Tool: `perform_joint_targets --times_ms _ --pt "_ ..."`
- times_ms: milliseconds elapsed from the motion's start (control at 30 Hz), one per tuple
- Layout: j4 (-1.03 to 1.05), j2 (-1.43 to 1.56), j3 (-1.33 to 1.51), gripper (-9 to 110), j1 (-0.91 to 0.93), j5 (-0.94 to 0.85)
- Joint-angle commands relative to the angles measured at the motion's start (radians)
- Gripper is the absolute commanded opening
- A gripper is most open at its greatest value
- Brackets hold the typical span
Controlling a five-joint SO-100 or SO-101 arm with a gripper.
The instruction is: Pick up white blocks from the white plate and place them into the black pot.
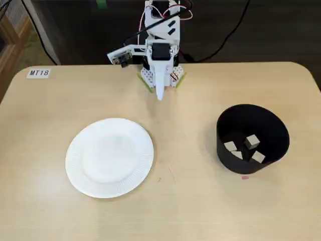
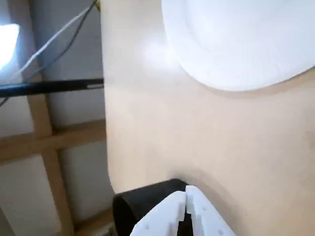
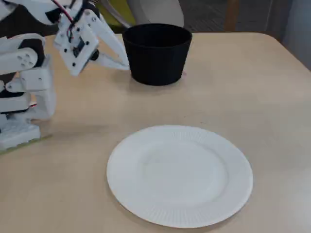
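Note:
The white plate lies empty on the left of the wooden table; it also shows in the wrist view and near the front in a fixed view. The black pot stands on the right and holds several white blocks. The pot's inside is hidden in the other fixed view and in the wrist view. My gripper is shut and empty. It is drawn back near the arm's base, apart from the plate and the pot, with its tip pointing toward the table's near edge and its fingertips together.
The arm's base stands at the table's far edge with cables behind it. A label reading MT18 sits at the far left corner. A small pink mark lies by the pot's near side.

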Motion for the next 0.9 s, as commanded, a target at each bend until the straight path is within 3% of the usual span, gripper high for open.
perform_joint_targets --times_ms 0,333,867 --pt "-0.052 0.002 0.069 -2 -0.014 0.002" --pt "-0.12 0.002 0.252 -2 -0.034 0.048" --pt "-0.117 0.002 0.252 -2 -0.048 0.052"
